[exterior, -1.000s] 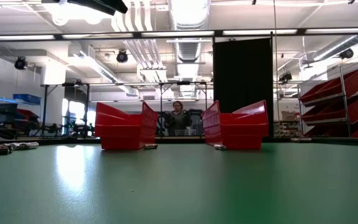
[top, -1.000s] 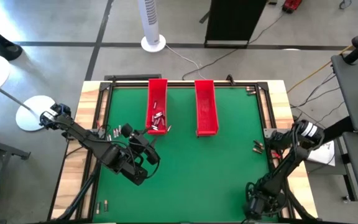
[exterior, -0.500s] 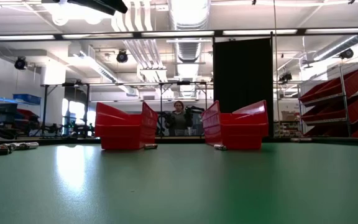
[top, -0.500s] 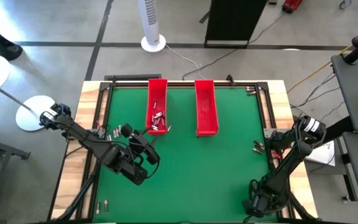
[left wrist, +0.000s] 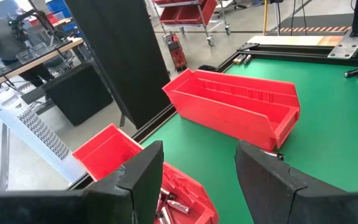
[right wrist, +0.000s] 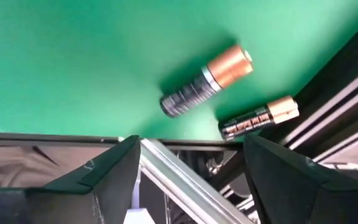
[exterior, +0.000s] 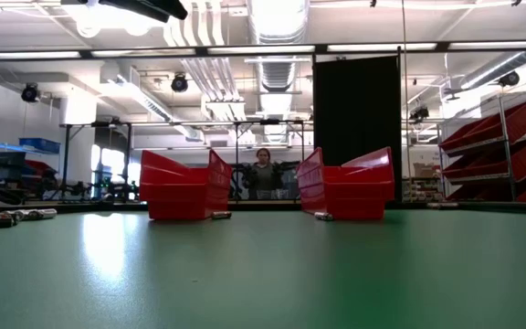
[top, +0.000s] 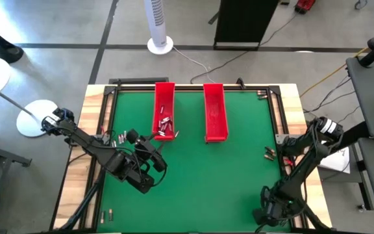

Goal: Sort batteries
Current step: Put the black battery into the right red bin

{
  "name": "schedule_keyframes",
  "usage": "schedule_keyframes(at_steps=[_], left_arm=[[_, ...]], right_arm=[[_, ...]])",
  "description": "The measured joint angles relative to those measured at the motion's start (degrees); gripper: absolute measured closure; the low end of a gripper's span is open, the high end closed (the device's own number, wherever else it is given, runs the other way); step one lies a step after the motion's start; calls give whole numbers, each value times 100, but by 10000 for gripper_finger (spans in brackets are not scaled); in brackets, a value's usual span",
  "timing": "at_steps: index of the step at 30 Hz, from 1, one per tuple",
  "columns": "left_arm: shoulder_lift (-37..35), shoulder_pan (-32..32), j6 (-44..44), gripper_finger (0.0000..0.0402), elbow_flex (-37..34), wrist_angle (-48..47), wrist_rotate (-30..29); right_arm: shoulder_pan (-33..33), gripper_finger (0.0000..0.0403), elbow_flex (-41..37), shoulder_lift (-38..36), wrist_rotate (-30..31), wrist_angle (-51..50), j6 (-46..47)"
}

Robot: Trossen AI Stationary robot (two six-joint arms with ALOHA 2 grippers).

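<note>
Two batteries (right wrist: 207, 81) lie just ahead of our right gripper (right wrist: 191, 163), fingers spread, empty | long axes slanting across its gap | left gripper (left wrist: 197, 171) parted, farther.

The small print on one battery (right wrist: 258, 119) is too tiny to read.

Green table mat (top: 193, 175) with wooden edges, two long red trays (top: 164, 109) (top: 215, 112) side by side near its far edge, white tower fan (top: 159, 25) on the floor beyond, black panel (exterior: 357, 108), person (exterior: 263, 172) standing in the background, red shelf bins (exterior: 499, 151)
</note>
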Motion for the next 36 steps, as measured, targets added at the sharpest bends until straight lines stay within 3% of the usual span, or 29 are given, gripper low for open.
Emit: schedule_keyframes(at_steps=[6,13,18,26,31,36], left_arm=[[0,0,2,222,0,-4,1],[0,0,2,222,0,-42,8],[0,-4,1,222,0,-42,10],[0,-4,1,222,0,-39,8],[0,-6,1,221,0,-39,-9],[0,-6,2,221,0,-39,-21]], right_arm=[[4,124,-9,120,-317,348,-65],[105,137,-9,166,-278,381,-207],[231,139,-2,176,-310,392,-934],[345,102,2,587,-1269,325,-1458],[354,70,-10,748,-1447,356,-1437],[291,68,-24,738,-1335,508,-1277]])
